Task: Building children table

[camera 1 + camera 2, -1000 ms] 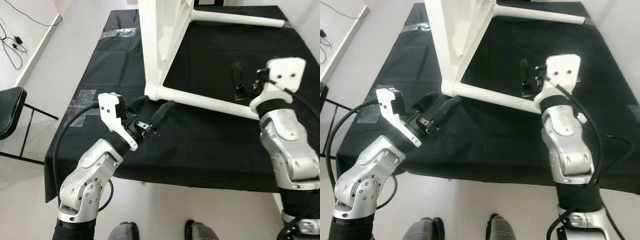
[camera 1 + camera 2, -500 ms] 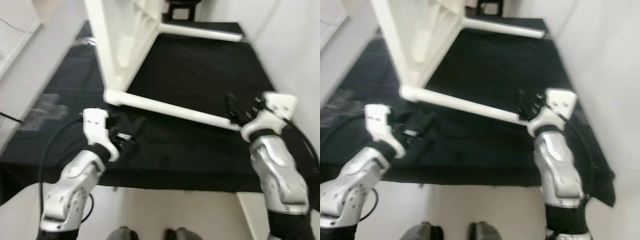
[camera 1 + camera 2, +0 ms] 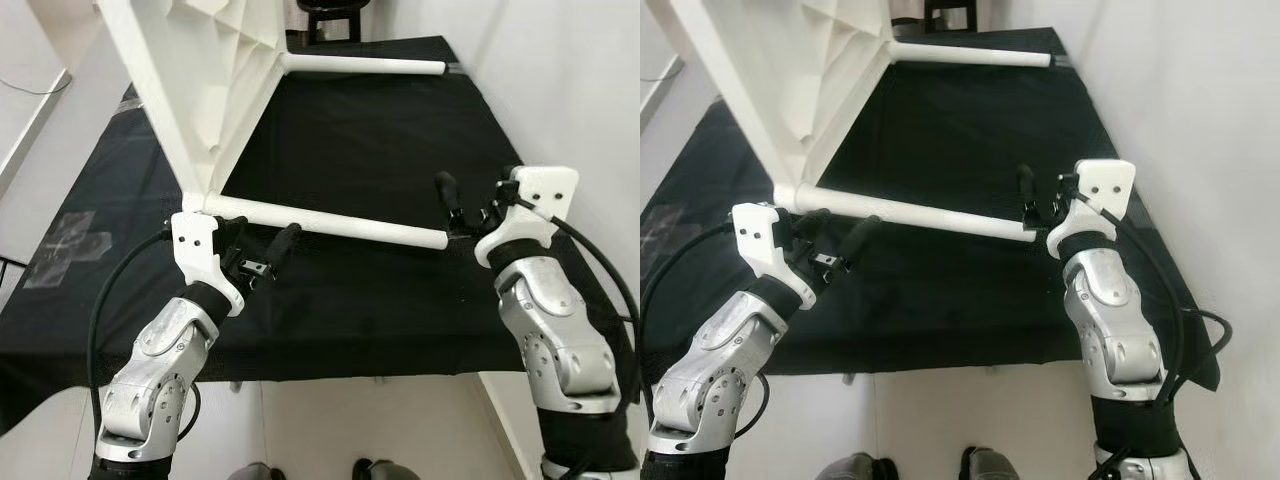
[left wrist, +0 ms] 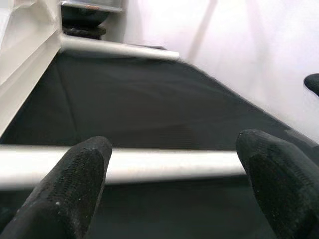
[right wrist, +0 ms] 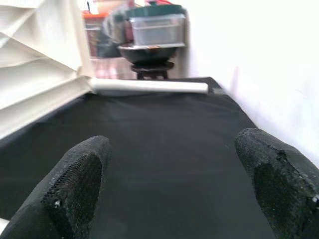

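Covering the whole work surface, a black cloth [image 3: 380, 130] drapes over the workbench, its near edge hanging toward the robot and a white wall running along its right side. On it lies the white children's table [image 3: 200, 70], tipped on its side so the ribbed underside of the top faces right and the top rises out of the upper left of the head views. Two round white legs project to the right from it: the far table leg [image 3: 365, 66] near the back of the cloth, and the near table leg [image 3: 330, 222] lying low over the cloth in front of the robot. Left gripper [image 3: 262, 255] sits just in front of the near leg, close to the corner where that leg meets the top; its two fingers [image 4: 75, 186] are spread wide with nothing between them, and in the left wrist view the leg crosses behind the gap. Right gripper [image 3: 468, 203] is at the free end of the same leg, fingers [image 5: 75, 184] likewise wide apart and empty; contact with the leg end cannot be judged. A dark stool with a clear storage box [image 5: 157, 30] on it stands beyond the far end of the bench.
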`<state>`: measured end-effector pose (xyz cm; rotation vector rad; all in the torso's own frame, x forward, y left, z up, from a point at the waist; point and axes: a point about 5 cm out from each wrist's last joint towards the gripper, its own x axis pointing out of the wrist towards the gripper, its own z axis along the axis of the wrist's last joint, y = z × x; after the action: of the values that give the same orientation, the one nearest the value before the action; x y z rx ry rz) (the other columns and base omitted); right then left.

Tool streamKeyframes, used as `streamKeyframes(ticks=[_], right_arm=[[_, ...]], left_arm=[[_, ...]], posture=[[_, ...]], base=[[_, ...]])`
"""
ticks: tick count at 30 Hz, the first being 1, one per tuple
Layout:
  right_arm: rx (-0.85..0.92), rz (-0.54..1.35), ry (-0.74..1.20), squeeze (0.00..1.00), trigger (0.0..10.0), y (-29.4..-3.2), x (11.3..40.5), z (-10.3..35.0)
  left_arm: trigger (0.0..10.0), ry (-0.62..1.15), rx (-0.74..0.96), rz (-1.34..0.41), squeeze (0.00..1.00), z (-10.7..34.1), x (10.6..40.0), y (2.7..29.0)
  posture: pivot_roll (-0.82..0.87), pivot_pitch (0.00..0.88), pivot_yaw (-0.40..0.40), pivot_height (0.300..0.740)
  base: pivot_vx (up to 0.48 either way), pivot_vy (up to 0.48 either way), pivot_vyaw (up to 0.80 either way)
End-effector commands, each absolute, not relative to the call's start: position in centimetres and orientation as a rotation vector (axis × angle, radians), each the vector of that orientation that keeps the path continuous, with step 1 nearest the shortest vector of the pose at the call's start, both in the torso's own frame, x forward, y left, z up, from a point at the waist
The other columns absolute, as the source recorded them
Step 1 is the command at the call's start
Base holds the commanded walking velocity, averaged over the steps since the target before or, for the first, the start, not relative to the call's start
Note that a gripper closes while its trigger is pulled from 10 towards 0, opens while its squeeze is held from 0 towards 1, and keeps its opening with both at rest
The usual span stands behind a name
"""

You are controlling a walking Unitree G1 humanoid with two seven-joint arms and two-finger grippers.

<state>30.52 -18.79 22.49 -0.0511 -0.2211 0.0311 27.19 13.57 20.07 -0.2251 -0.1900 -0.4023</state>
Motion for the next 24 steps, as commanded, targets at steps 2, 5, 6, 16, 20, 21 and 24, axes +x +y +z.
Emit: streamKeyframes(ticks=[2,5,6,16,20,21,24], right_arm=[[-0.066,0.072,-0.244,0.0,10.0,-18.0,30.6,22.8],[-0.112,0.115,-0.253,0.0,10.0,-17.8,30.4,23.0],[-0.112,0.115,-0.253,0.0,10.0,-17.8,30.4,23.0],[-0.074,0.132,-0.274,0.0,10.0,-17.6,30.4,23.2],[-0.071,0.14,-0.278,0.0,10.0,-17.5,30.3,23.3],[-0.069,0.141,-0.279,0.0,10.0,-17.6,30.3,23.3],[-0.07,0.144,-0.281,0.0,10.0,-17.6,30.3,23.3]], left_arm=[[10.0,-0.203,-0.222,-0.413,0.0,20.2,27.2,13.3],[10.0,-0.205,-0.223,-0.415,0.0,20.3,27.3,13.3],[10.0,-0.205,-0.223,-0.415,0.0,20.3,27.3,13.3],[10.0,-0.206,-0.231,-0.458,0.0,20.5,27.4,12.7],[10.0,-0.189,-0.24,-0.483,0.0,20.4,27.4,12.4],[10.0,-0.185,-0.243,-0.491,0.0,20.3,27.4,12.4],[10.0,-0.182,-0.243,-0.504,0.0,20.3,27.4,12.3]], posture=[[0.0,0.155,0.012,0.74],[0.0,0.154,0.014,0.74],[0.0,0.154,0.014,0.74],[0.0,0.159,0.021,0.74],[0.0,0.161,0.019,0.74],[0.0,0.162,0.018,0.74],[0.0,0.163,0.018,0.74]], base=[[0.246,0.0,0.0],[0.245,0.0,0.53],[0.244,0.0,0.8],[0.244,0.0,0.24],[0.06,0.0,0.0],[0.0,0.0,0.0],[0.0,0.0,0.0]])
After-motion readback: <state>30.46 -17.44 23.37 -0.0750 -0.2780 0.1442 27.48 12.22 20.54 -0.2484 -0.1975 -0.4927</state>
